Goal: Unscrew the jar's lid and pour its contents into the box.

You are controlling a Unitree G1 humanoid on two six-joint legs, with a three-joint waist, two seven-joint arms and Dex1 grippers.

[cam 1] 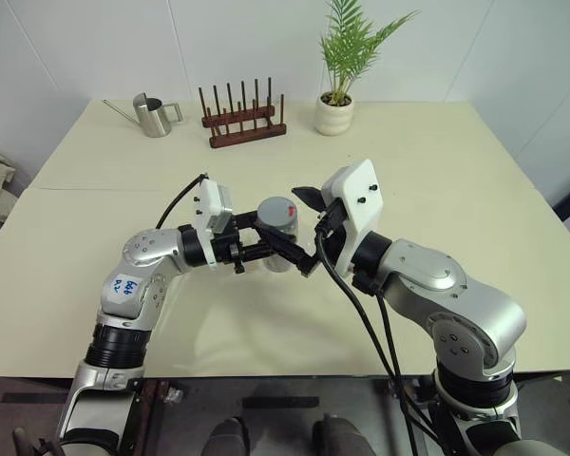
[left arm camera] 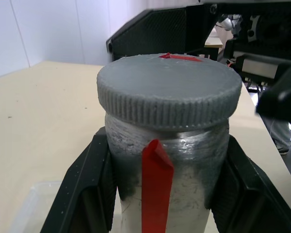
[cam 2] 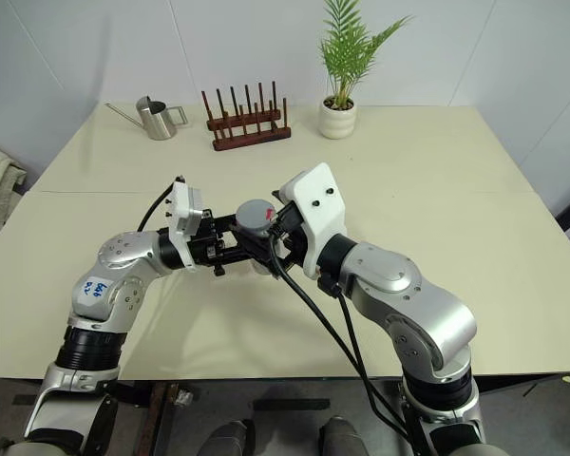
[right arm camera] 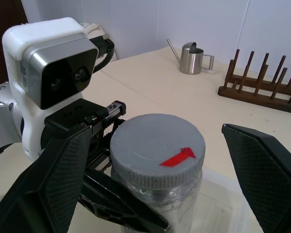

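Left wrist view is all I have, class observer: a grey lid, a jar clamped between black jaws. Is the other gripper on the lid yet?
Observer: No. The right gripper has its jaws spread wide on either side of the lid, not touching it.
Operator: Is the jar standing on the table?
Observer: No, the left gripper holds the jar above the table.
Operator: Where is the box?
Observer: A clear box lies beneath the jar.

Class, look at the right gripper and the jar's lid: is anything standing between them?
Nothing visible does. The right gripper is open, one finger on each side of the grey lid, with clear gaps. The left gripper grips the jar lower down, below the lid.
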